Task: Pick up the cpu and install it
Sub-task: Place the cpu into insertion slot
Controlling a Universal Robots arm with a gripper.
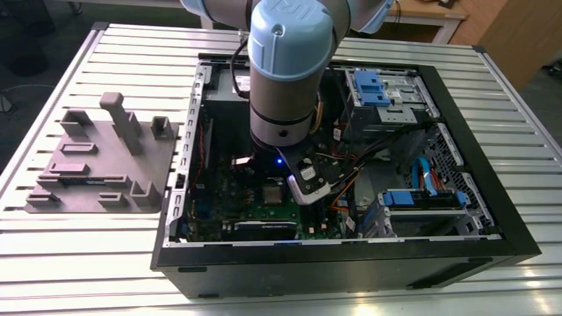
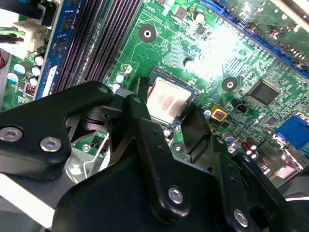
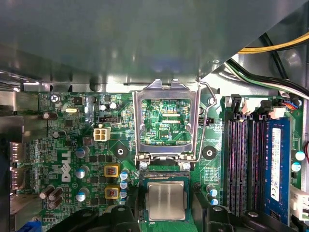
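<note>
Hanging straight down into the open PC case (image 1: 351,262), my gripper (image 2: 166,107) is over the motherboard (image 3: 72,145), jaws on two opposite sides of the cpu (image 3: 165,200), close against its edges so the chip sits level and its metal top is free. I'm not clenched on it. Cpu lies flat in or just over the socket (image 3: 164,175), can't say which, near the memory slots (image 3: 241,164). Load plate (image 3: 136,121) stands swung up off the socket so the chip can go in. Grey parts fixture (image 1: 97,171) well apart at the exterior view's left, outside the case
</note>
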